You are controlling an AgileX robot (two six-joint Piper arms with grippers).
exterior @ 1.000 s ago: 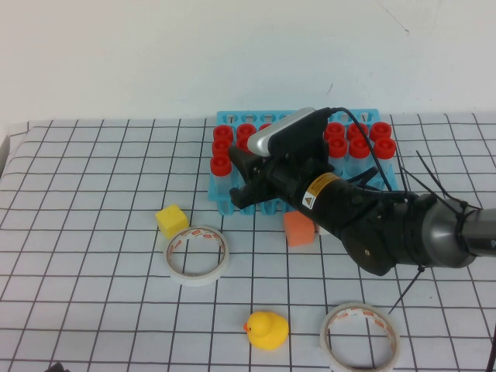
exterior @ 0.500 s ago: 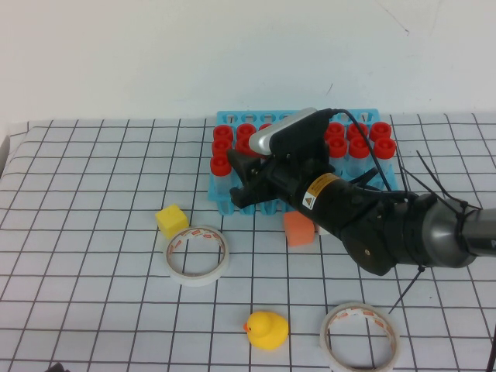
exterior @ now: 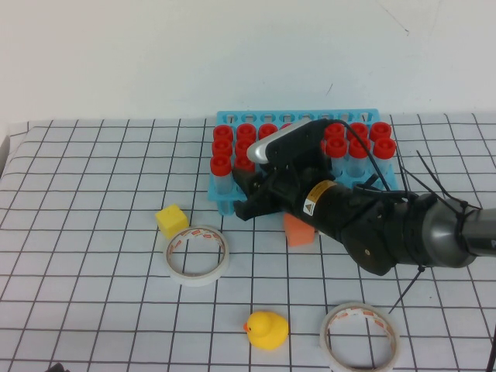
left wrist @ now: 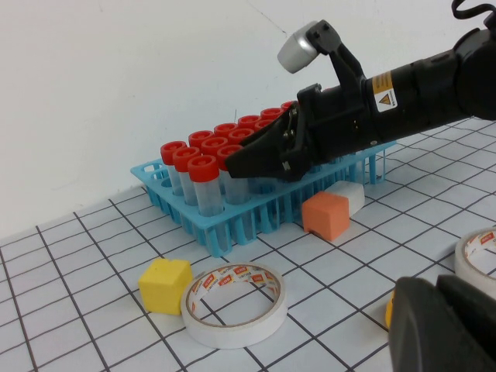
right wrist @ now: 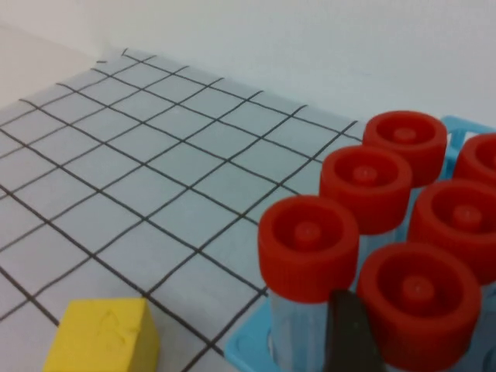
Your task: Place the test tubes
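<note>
Change since earlier frame: right arm (exterior: pixel 372 229) has sunk slightly and drawn back toward the robot's side, uncovering more red caps in the far rows. Nothing else has shifted.
Surface (exterior: pixel 93 194): gridded sheet carrying the rack, tape, blocks and a toy.
Rack (exterior: pixel 310 115): blue, far centre of the surface. Not every well that can be seen holds a tube.
Right gripper (exterior: pixel 245 194): at the rack's near-left corner, reaching in from the right. Its jaws are parted and grasp nothing. In the right wrist view one jaw tip stands down between two caps of the near rows.
Left gripper (left wrist: pixel 438 310): parked low on the robot's left, well apart from the rack, jaws clenched and empty.
Tape rolls (exterior: pixel 198 254): two lie flat, near side of the rack, clear of the arm.
Test tubes (exterior: pixel 221 164): all stand upright in the rack, red caps up. None lies loose on the surface.
Orange block (exterior: pixel 298 231): just beside the rack's near edge, under the arm.
Governing relation: the nearest tubes lie just ahead of and below the right jaws, with their long axis vertical. The right arm is by far the nearer.
Judgement: the tube appears released. Withdrawal should go up and back along the tube axis, or a jaw may catch a cap.
</note>
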